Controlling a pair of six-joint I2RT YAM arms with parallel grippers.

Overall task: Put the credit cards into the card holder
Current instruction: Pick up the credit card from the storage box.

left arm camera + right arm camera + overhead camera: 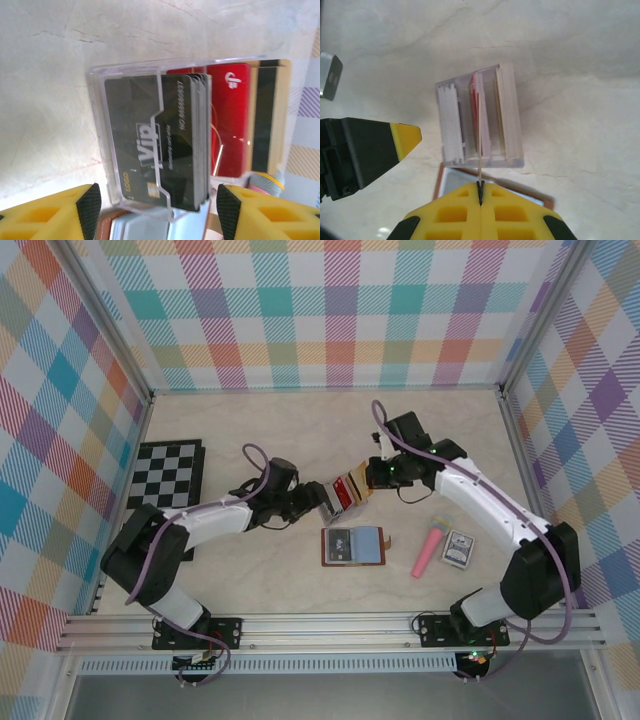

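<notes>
"Take it from the left. What's that arm doing?"

"The left fingers (pixel 157 216) are spread wide, both on the left side of the clear rack (pixel 131 79). In the right wrist view the nearer one sits just beside the rack wall, not touching. They hold nothing."

"And the credit cards (pixel 150 150)?"

"They're standing on edge in that rack, mid-tabletop (pixel 250 430). There's a dark stack in front, a red card (pixel 230 120) behind it, then a gold card (pixel 267 115) with a dark stripe."

"The right side?"

"The right fingers (pixel 480 192) are pressed shut on the edge of one card (pixel 480 172). It shows edge-on as a hairline, so I can't tell its colour. The card holder (pixel 353 546) lies open just this side of the rack, pale blue lining up."

"How would you expect a card to behave?"

"It should be very light, stiff but a bit springy, and slick plastic. I'd pinch it across the flat faces near the middle of an edge, because a corner grip would probably let it swivel. The rack looks light too, so it may lift or tip as a card comes out. Bracing it with the other arm seems sensible. The holder's slots look snug and soft, so the card should probably go in square."
</notes>
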